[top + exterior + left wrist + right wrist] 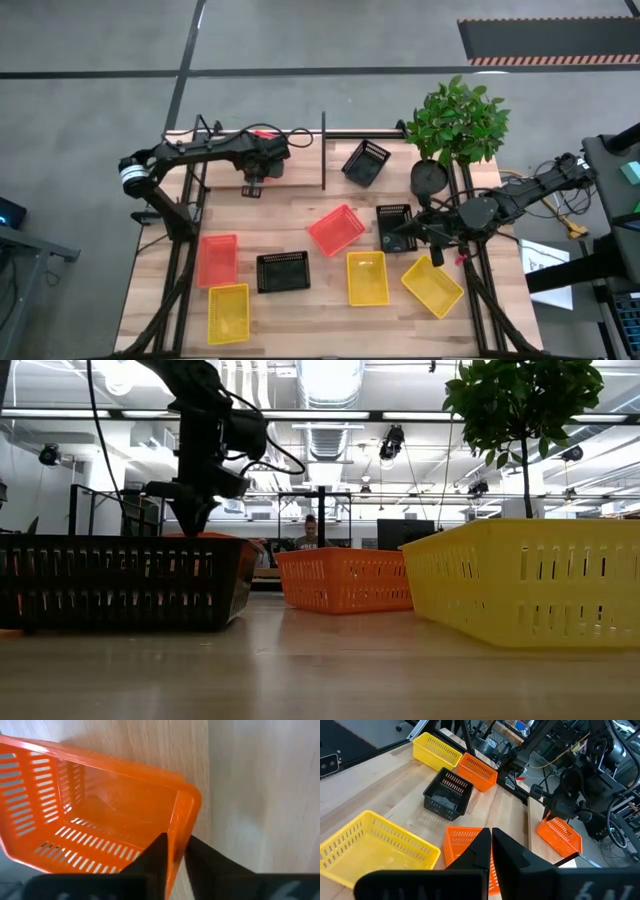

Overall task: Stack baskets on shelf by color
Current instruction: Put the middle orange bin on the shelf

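Note:
My left gripper [175,842] is over the shelf [290,190] at the table's far edge, left of the upright divider post [323,150], shut on a red-orange basket [100,815]. That basket also shows far off in the right wrist view [560,836]. A black basket [365,162] sits tilted on the tabletop right of the post. On the tabletop lie two red-orange baskets [218,258] [336,229], three yellow baskets [228,312] [367,277] [432,284] and three black baskets [283,271] [393,225]. My right gripper [490,845] hovers shut by the right black basket, touching nothing. My left gripper pinches the red-orange basket by one short wall near its corner [181,815], one finger inside the basket and one outside. The fingers come from above, pointing down. The basket hangs tilted below them; whether its low edge touches the board I cannot tell.
A potted plant [460,120] in a black pot [430,178] stands at the table's far right corner, close to my right arm. Black frame rails run down both table sides. Bare wood shows along the near edge [320,330]. A person sits in the room beyond [310,532].

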